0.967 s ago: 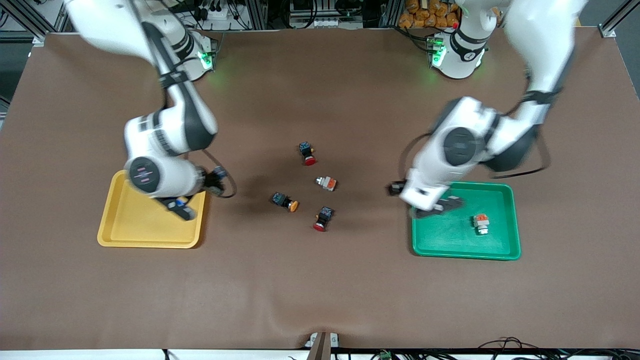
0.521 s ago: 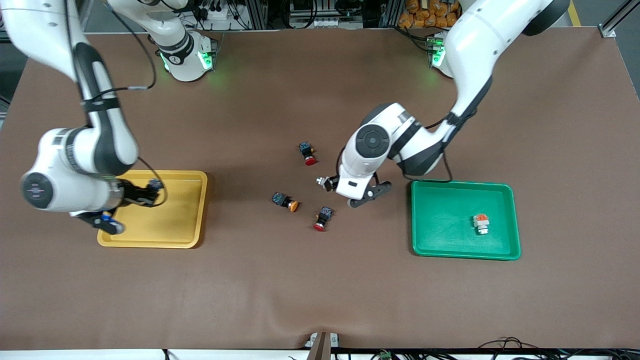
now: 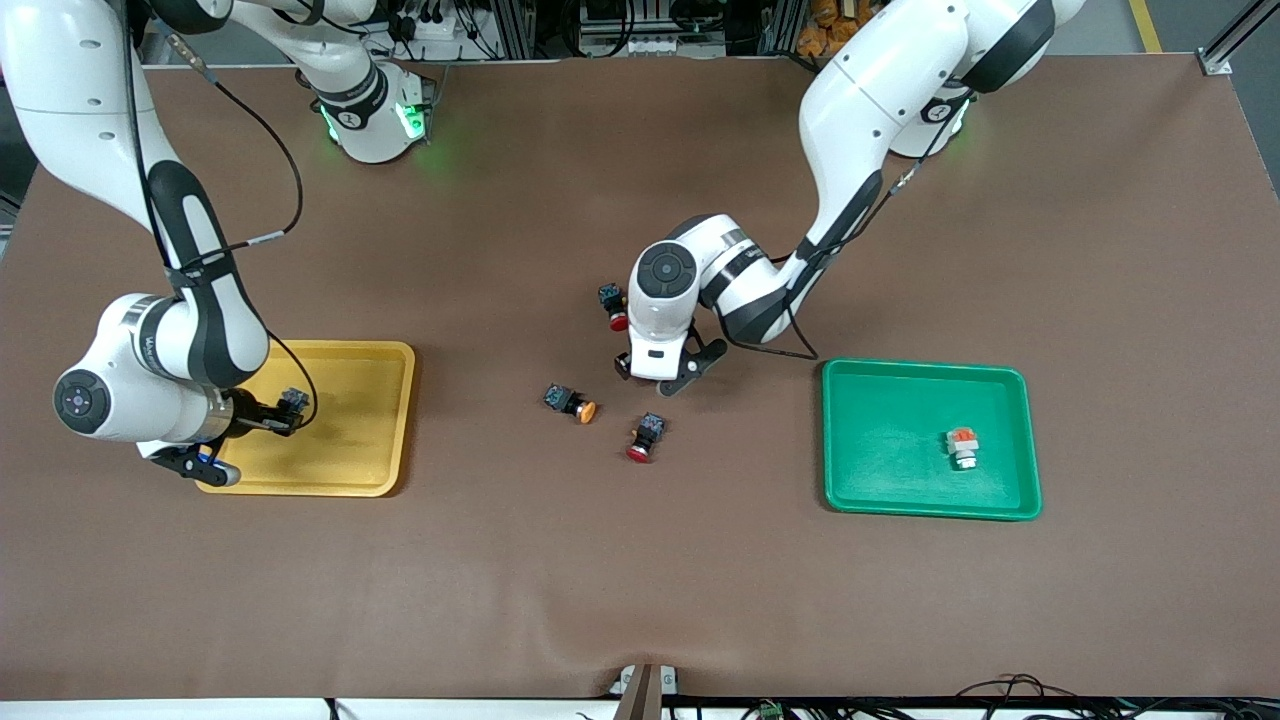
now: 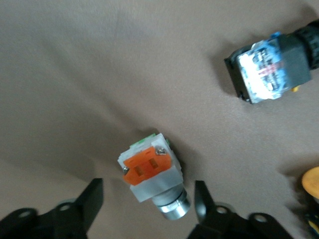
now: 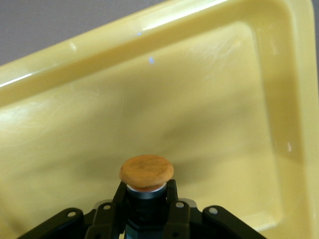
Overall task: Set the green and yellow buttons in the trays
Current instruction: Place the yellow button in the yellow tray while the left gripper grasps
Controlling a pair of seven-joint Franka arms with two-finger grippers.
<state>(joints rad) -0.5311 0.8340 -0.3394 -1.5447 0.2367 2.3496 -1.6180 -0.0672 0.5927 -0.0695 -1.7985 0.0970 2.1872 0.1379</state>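
Looking down from the front, we see the right gripper (image 3: 215,455) over the yellow tray (image 3: 385,440), near its middle. Its fingers are pinched on a black-bodied button (image 5: 146,177); the right wrist view shows the round yellow-orange cap pointing at the tray floor, clamped between the fingers (image 5: 172,209).

We find the left gripper (image 4: 147,211) low over the middle of the table. Its fingers (image 4: 87,204) stand spread on either side of a white button (image 4: 152,181) with an orange block and a green cap edge, lying on the table. We see a gap between each finger and the button, so nothing is gripped. From the front this button is hidden under the left wrist (image 3: 660,345).

Another white button (image 3: 962,447) with an orange block lies in the green tray (image 3: 900,500), toward the left arm's end of it.

A second yellow-capped button (image 3: 572,402) lies on the table between the trays, nearer the camera than the left gripper. A red-capped switch (image 3: 645,437) lies near it, nearer still to the camera. Another red-capped switch (image 3: 613,305) lies just beside the left wrist, farther from the camera than these two.
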